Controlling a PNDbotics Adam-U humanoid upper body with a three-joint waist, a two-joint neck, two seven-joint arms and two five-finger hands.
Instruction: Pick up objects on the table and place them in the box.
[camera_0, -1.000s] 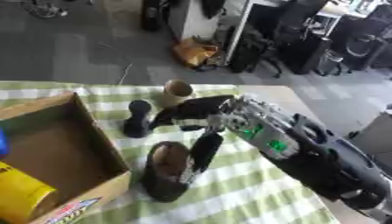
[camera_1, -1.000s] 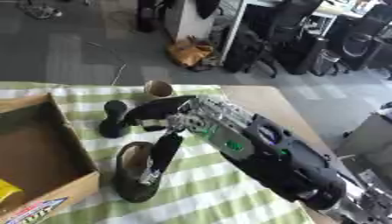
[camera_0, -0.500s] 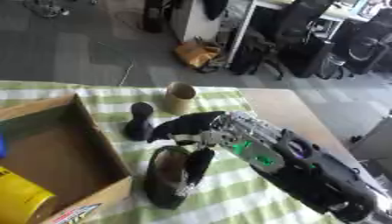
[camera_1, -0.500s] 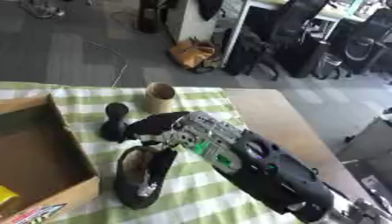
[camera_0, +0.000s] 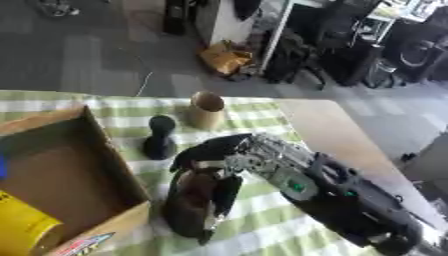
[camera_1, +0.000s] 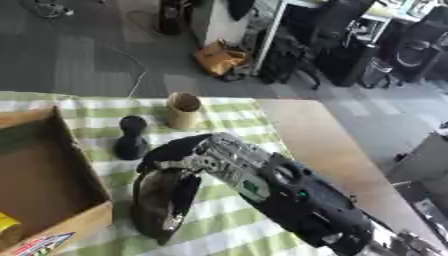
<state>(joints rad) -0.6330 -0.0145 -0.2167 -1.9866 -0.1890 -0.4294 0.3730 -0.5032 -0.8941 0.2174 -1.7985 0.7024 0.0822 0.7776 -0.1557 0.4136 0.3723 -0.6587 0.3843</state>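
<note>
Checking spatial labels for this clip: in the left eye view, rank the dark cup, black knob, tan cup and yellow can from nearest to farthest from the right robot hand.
1. Dark cup: under the right robot hand, fingers on it.
2. Black knob: just left of the hand, on the cloth.
3. Tan cup: behind the hand, farther back.
4. Yellow can: in the box, far left corner.

A green-and-white checked cloth (camera_0: 262, 230) covers the table (camera_0: 328, 130).
</note>
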